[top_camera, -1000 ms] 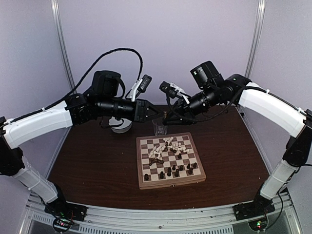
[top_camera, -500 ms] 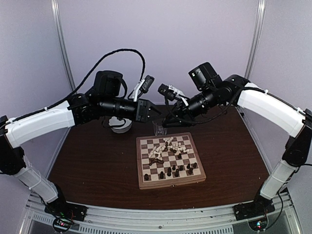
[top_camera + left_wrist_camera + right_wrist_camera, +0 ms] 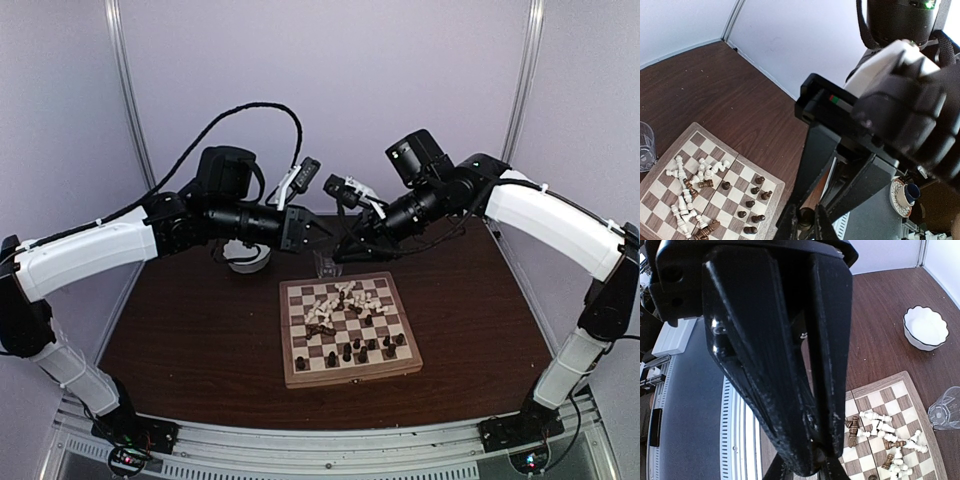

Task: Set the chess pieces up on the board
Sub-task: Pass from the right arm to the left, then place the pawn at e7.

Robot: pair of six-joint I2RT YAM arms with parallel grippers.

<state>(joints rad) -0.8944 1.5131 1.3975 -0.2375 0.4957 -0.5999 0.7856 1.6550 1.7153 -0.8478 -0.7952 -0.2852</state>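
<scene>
Your left gripper (image 3: 316,228) and right gripper (image 3: 343,250) hang high over the far side of the tabletop (image 3: 200,340). Both have their jaws closed on the same dark chess piece. The board (image 3: 352,379) sits mid-table, a little toward the near edge. The other chess pieces (image 3: 345,300) lie heaped on its far half, with a few dark ones upright nearer you. Expect them to be light, smooth and prone to roll, so pinch each gently across its narrow waist.

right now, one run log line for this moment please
left gripper: shut on dark chess piece, raised beyond board | right gripper: shut on same piece, raised beside it | white chess pieces: toppled heap, far half | dark chess pieces: some upright, near half
</scene>
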